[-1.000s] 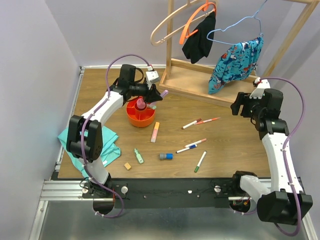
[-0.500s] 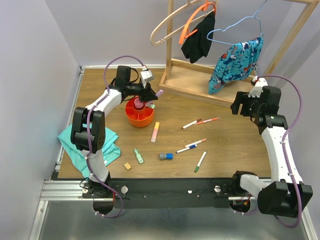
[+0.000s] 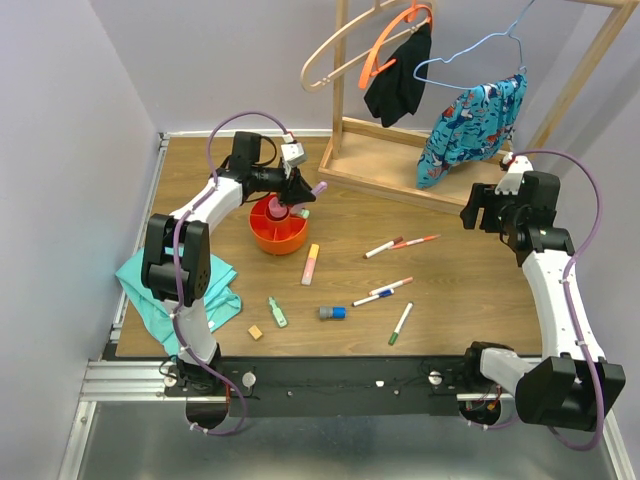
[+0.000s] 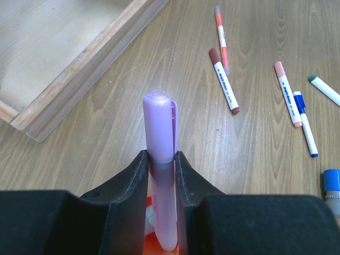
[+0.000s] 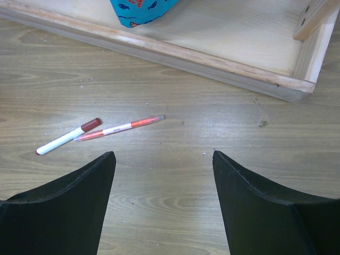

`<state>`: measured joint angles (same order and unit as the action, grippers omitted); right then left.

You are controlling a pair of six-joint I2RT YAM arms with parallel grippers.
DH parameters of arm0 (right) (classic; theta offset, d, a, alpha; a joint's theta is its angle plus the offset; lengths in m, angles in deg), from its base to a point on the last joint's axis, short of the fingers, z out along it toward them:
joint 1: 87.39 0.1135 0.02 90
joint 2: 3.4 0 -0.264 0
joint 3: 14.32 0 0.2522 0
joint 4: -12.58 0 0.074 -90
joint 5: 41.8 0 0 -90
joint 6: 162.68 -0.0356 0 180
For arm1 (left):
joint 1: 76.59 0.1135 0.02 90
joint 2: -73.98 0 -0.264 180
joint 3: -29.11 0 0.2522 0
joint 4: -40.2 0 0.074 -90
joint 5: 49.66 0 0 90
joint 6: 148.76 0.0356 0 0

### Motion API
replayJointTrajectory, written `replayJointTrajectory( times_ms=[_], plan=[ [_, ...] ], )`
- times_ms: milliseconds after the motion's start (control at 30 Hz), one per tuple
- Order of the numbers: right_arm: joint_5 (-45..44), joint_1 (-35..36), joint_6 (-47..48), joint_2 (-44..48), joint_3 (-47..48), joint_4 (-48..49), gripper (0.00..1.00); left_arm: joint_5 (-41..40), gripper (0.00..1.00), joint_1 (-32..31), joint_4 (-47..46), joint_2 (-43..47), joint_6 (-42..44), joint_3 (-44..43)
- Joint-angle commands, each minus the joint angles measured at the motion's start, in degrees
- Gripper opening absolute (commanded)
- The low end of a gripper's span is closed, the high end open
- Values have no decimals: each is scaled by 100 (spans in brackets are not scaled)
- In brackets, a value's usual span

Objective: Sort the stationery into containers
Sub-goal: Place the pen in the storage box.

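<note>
The round orange organiser (image 3: 275,241) sits on the bench (image 3: 450,300) toward the far left, just in front of the wooden rack base (image 3: 395,172). A pink-topped tube (image 3: 280,207) stands upright in its central cup. A pale green item (image 3: 304,213) shows at the rim on the right side, too small to tell which ring compartment it is in. The left end effector (image 3: 300,190) hangs directly over the organiser with its fingers closed tight on a lilac highlighter (image 4: 159,133), the cap end pointing toward the rack base. In the left wrist view the other end sits over orange plastic, though whether it touches the organiser cannot be told. The rest of the stationery lies loose on the bench to the right of and in front of the organiser. There is a pink-and-yellow highlighter (image 3: 311,263) just beside it. A brown-capped marker (image 3: 383,247) and a red marker (image 3: 415,241) lie end to end, and a pink-capped marker (image 3: 391,286) and a blue-capped marker (image 3: 372,298) lie side by side. Nearer the arm bases are a green-capped marker (image 3: 400,323), a blue-grey piece (image 3: 332,313), a green highlighter (image 3: 277,312) and a tan cube (image 3: 256,332). The right end effector (image 5: 162,156) hovers above the bench near the rack base, fingers spread wide and holding nothing.
</note>
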<state>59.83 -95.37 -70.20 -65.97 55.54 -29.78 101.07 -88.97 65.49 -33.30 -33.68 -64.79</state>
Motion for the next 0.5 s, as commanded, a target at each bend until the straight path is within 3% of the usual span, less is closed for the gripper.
replayJointTrajectory(
  times_ms=[0, 233, 467],
  plan=[
    [-21, -36, 33, 113, 103, -5, 81, 159, 31, 52, 560, 138, 418, -98],
    [-4, -36, 33, 271, 7, -23, 81, 44, 33, 96, 763, 296, 603, -90],
    [5, -45, 16, 359, -90, -49, 81, 132, 28, 96, 465, 287, 306, -81]
  ],
)
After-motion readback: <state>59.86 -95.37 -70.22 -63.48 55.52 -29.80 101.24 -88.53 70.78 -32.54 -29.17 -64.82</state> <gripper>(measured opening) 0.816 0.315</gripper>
